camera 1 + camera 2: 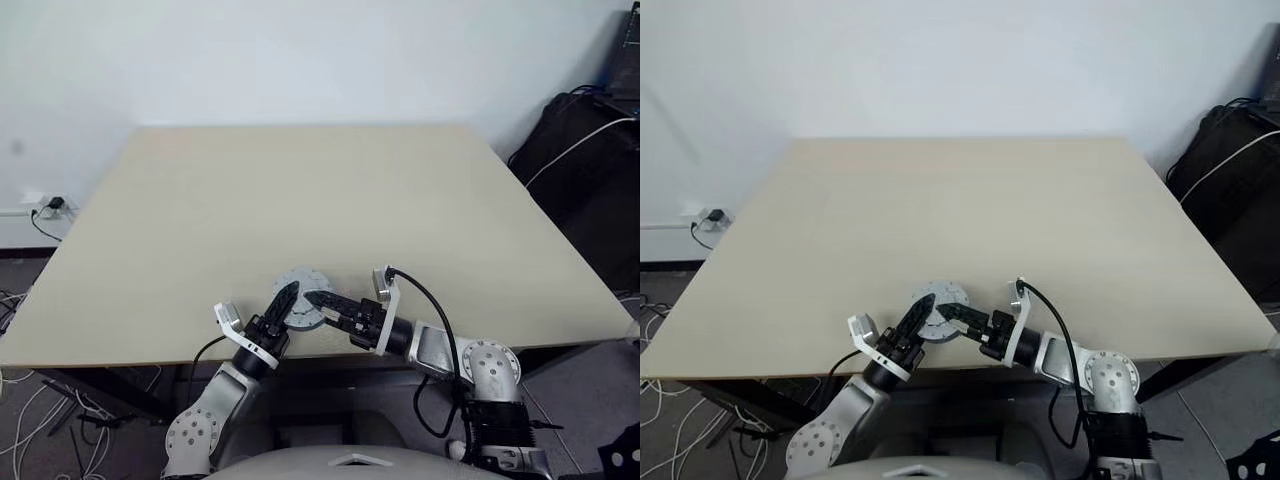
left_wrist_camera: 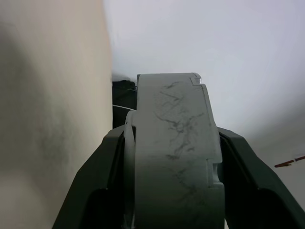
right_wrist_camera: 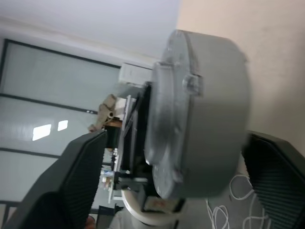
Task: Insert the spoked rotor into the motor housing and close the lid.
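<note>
Two grippers meet at the table's (image 1: 180,200) near edge around a grey disc-shaped assembly (image 1: 303,297), apparently the lidded motor housing. The left gripper (image 1: 287,299) clamps its rim between both fingers. The right gripper (image 1: 321,300) stands spread wide, its fingers clear of the disc.

You've got the left gripper (image 1: 290,300) clamped on the grey round lid (image 1: 302,297), held level near the front rim of the beige table (image 1: 300,200); right gripper (image 1: 322,299) sits right against it from the other side, jaws apart.
</note>
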`<state>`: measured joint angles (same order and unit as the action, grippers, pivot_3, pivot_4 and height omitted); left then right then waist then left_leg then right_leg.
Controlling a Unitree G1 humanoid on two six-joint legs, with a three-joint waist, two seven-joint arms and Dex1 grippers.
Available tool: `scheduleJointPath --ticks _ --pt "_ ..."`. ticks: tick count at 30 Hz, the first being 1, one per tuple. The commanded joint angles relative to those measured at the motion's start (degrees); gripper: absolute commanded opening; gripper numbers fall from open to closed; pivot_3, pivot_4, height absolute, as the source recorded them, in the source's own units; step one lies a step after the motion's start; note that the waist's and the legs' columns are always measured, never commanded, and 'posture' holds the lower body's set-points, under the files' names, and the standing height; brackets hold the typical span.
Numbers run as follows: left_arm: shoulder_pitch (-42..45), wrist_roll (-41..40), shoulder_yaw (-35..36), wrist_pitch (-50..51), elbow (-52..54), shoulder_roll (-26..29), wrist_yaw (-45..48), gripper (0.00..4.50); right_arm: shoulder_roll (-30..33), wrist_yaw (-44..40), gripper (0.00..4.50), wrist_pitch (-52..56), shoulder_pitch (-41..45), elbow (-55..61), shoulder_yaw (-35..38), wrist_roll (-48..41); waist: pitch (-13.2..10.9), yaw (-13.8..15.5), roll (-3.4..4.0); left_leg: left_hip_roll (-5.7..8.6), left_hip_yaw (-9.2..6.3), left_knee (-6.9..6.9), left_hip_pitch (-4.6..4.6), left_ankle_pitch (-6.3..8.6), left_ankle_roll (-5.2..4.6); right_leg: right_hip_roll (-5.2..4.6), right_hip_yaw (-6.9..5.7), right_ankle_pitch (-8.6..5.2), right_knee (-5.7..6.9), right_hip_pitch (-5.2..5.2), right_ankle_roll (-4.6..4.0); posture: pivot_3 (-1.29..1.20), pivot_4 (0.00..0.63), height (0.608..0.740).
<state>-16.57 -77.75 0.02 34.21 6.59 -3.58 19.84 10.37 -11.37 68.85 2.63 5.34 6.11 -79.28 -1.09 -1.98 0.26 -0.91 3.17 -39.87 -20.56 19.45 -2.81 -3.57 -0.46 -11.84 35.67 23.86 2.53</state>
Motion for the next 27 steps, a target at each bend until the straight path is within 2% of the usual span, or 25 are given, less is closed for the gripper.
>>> scheduleJointPath --ticks 1,7,14,18,22,27 --pt "0.84 0.64 0.06 -1.8 2.51 -4.53 0.44 2.14 1.18 -0.19 4.5 -1.21 -1.05 2.35 2.18 -0.55 -0.01 0.03 -0.02 0.0 0.0 0.0 0.0 0.0 0.0 0.0 0.0 0.0 0.0 0.0 0.0 0.0 0.0 0.74" --pt "4.08 3.74 3.09 -6.65 1.16 -5.03 -2.67 2.14 2.81 0.75 4.5 -3.99 -2.64 5.0 1.77 4.09 -0.02 0.04 -0.03 -0.01 0.0 -0.01 0.01 0.0 0.0 0.0 0.0 0.0 0.01 0.0 0.0 0.0 0.0 0.74" --pt "14.99 6.31 8.94 -12.05 -6.22 -4.71 -9.52 2.14 6.03 -5.44 4.5 -12.3 -2.84 11.38 -5.37 19.04 -0.03 0.57 -0.12 0.04 -0.05 -0.13 0.01 -0.01 0.01 0.03 0.01 0.03 0.01 -0.07 0.08 0.0 0.0 0.74" --pt "22.9 8.33 13.45 -14.79 -14.19 -4.2 -12.53 2.14 9.12 -9.76 4.5 -24.36 -3.91 15.12 -12.78 34.25 0.01 0.67 -0.28 0.1 -0.08 -0.12 0.0 -0.01 0.0 0.02 0.01 0.08 -0.07 -0.11 0.14 0.0 0.0 0.74" --pt "29.5 9.32 17.1 -16.76 -21.13 -3.81 -12.3 2.14 9.54 -11.02 4.5 -37.27 -5.63 15.59 -16.63 46.79 -0.07 0.84 -0.5 0.12 -0.09 -0.12 -0.04 -0.12 0.19 0.03 -0.01 0.15 -0.22 -0.14 0.24 0.0 0.0 0.74" --pt "36.48 11.48 20.86 -17.83 -28.47 -3.47 -11.53 2.14 9.17 -11.48 4.5 -46.46 -7.19 13.45 -18.58 56.16 -0.09 1.26 -0.65 0.23 -0.13 -0.13 -0.11 -0.12 0.11 0.04 0.01 0.37 -0.76 -0.41 0.51 0.0 0.0 0.74"
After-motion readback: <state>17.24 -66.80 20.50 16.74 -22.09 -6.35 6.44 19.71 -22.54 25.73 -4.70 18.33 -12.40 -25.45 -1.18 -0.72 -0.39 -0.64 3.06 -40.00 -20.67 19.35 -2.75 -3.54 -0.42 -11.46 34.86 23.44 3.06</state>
